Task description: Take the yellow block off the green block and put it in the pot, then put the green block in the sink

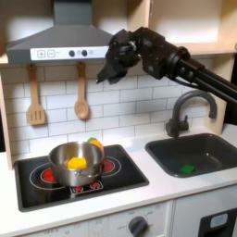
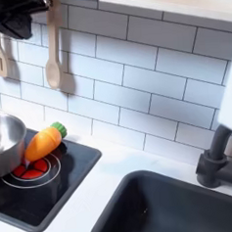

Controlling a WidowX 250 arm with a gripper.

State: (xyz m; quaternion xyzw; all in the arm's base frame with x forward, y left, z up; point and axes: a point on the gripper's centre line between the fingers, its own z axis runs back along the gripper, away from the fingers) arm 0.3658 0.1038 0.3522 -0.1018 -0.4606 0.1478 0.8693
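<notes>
The yellow block [image 1: 77,163] lies inside the silver pot [image 1: 61,169] on the stove in the first exterior view. On the floor of the dark grey sink [image 1: 205,146] rests the green block [image 1: 188,168]. My gripper [image 1: 111,72] hangs high in the air beside the range hood, well above the pot and to the first exterior view's right of it; its fingers look open and hold nothing. In the second exterior view the pot's rim [image 2: 3,124] shows at the left edge and the sink basin [image 2: 183,206] at the lower right.
An orange-and-green toy piece [image 1: 93,143] [image 2: 43,143] lies on the stove behind the pot. A spatula [image 1: 35,98] and a wooden spoon [image 1: 81,98] hang on the tiled wall. The curved faucet [image 1: 185,106] [image 2: 223,155] stands behind the sink.
</notes>
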